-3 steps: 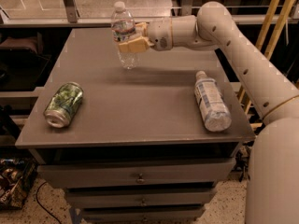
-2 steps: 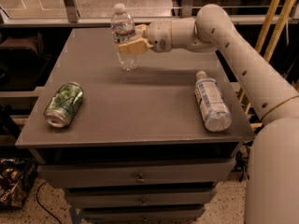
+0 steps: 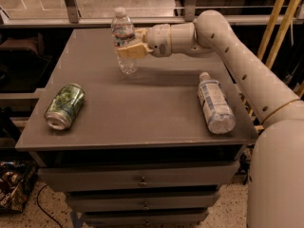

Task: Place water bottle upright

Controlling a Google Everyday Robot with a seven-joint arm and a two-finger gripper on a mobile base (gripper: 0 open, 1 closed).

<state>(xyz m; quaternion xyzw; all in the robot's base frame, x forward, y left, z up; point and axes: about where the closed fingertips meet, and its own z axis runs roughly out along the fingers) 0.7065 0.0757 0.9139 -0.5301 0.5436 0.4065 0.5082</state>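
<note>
The water bottle (image 3: 124, 36), slim and clear with a white cap and a narrow red-and-blue band, stands upright near the back middle of the grey table (image 3: 142, 113). Its base is at or just above the tabletop; I cannot tell which. My gripper (image 3: 128, 50) reaches in from the right on the white arm and is opening at the bottle's middle, its tan fingers (image 3: 124, 52) beside the bottle below the label.
A fatter bottle with a white-blue label (image 3: 215, 103) lies on its side at the table's right. A green drink can (image 3: 65, 105) lies on its side at the left front. Drawers sit below the tabletop; a rail runs behind the table.
</note>
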